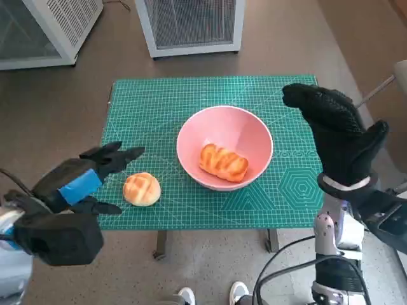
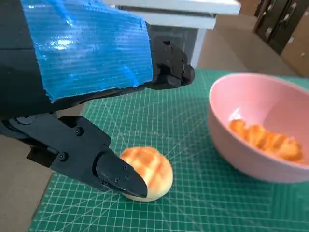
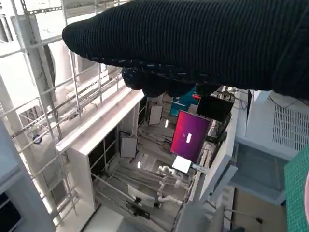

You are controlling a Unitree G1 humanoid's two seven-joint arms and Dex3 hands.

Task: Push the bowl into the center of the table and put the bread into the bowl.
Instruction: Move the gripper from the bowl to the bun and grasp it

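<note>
Pink bowl (image 1: 224, 147) sits near the middle of a green cutting mat (image 1: 159, 101) that covers the small table, and a long golden, ridged piece of bread (image 1: 223, 162) lies inside it, toward the side nearest the robot. A second piece, a round bun (image 1: 141, 189) with a scored golden top, rests on the mat well to the left of the bowl, close to the table's near edge. The left hand (image 1: 89, 178), black with blue tape across its back, hovers low beside this bun with its fingers spread apart and nothing held; in the left wrist view one black fingertip (image 2: 118, 176) hides part of the bun (image 2: 149, 173), while the other fingers (image 2: 169, 67) reach out above the mat toward the bowl (image 2: 251, 145). The right hand (image 1: 337, 136), in a black knitted glove, is raised high over the right edge of the table, well apart from the bowl, fingers extended and loosely parted, holding nothing. White metal cabinets with grilles (image 1: 191, 25) stand on the brown floor beyond the table.
</note>
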